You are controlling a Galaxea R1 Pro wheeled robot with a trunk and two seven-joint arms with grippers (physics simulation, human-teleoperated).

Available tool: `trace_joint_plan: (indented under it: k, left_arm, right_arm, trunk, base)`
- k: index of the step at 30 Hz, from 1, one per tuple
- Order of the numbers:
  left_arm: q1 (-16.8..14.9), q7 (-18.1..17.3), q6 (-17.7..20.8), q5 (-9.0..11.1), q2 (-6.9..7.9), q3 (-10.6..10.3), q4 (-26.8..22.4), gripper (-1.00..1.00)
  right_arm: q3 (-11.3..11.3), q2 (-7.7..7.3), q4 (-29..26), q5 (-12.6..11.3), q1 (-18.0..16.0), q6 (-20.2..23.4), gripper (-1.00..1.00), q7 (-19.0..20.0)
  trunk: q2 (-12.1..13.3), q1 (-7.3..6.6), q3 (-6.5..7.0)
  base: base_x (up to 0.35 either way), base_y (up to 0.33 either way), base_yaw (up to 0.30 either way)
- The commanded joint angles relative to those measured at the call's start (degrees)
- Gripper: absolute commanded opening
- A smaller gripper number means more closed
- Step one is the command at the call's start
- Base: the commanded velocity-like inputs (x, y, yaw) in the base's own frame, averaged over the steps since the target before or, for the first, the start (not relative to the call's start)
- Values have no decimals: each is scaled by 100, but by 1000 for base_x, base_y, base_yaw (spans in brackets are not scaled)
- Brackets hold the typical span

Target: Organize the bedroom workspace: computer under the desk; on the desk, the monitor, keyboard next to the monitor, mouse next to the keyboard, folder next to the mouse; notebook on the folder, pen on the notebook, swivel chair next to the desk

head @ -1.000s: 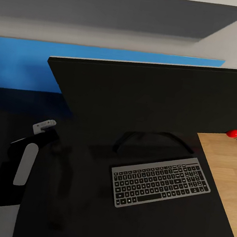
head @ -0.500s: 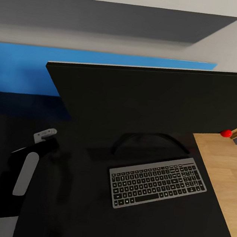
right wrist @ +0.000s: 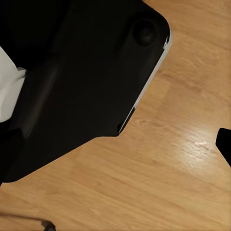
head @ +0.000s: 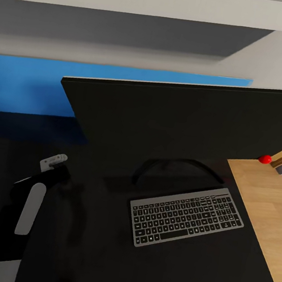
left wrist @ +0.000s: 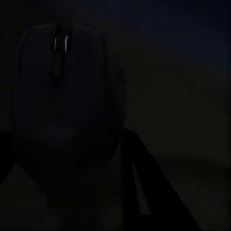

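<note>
The wide black monitor (head: pixel 184 120) stands on the glossy black desk (head: pixel 97 260) on its curved stand (head: pixel 178 164), with a red dot (head: pixel 264 159) at its lower right corner. In front of it lies the silver-framed keyboard (head: pixel 186 217). My left arm (head: pixel 31 202) reaches over the desk to the left of the keyboard. In the left wrist view the dark mouse (left wrist: pixel 67 96) sits very close between the fingers of my left gripper (left wrist: pixel 72 159), which looks shut on it; one finger (left wrist: pixel 144 187) runs along its side. The picture there is very dark.
The desk's blue back panel (head: pixel 32 85) rises behind the monitor, below a white wall shelf (head: pixel 156 2). Light wood floor (head: pixel 266 208) lies past the desk's right end. The right wrist view looks down at wood floor (right wrist: pixel 159 168) and a black rounded part (right wrist: pixel 91 72).
The whole head view has shifted a little, so the camera moved. The monitor and keyboard keep their places relative to each other, but the left arm has drawn back a little.
</note>
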Motion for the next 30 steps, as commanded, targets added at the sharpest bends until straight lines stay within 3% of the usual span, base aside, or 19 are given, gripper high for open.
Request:
trace_joint_plan:
  k: [1,5,8,10,13,15,20,30]
  left_arm:
    - [85,27,-205,55,-1,-28,-6,-100]
    - [500,-11,-1145,58,47,-188,-6,-100]
    - [715,-78,-1639,57,64,-267,-6,-100]
    - [773,-152,-1758,58,63,-289,-6,-100]
    - [851,-580,-1905,59,37,-331,-6,-100]
    - [1038,-866,-2071,52,18,-667,-6,-100]
    - [1199,-936,-2363,50,52,-910,-6,-100]
    - [1335,-837,-2445,-6,45,-990,-6,-100]
  right_arm:
    - [-32,4,-11,20,-5,-20,100,45]
    - [-37,-3,7,33,-8,-11,100,46]
    - [-39,-5,16,41,-17,1,100,39]
    - [-39,-6,21,46,-22,6,100,31]
    - [-39,-19,91,41,-37,11,100,20]
    - [-39,-30,129,42,-48,21,100,12]
    - [-39,-41,145,66,-66,49,100,20]
    - [-34,-93,195,67,-71,65,100,24]
  trunk:
    - [-5,1,6]
    - [-5,1,44]
    - [-5,1,72]
    - [-5,1,91]
    - [-5,1,120]
    - [-5,1,138]
    - [-5,1,161]
    - [-5,1,164]
  base:
    - [-51,0,0]
    - [-23,0,0]
    - [-7,0,0]
    - [-2,0,0]
    - [0,0,0]
    - [0,0,0]
    - [0,0,0]
    - [0,0,0]
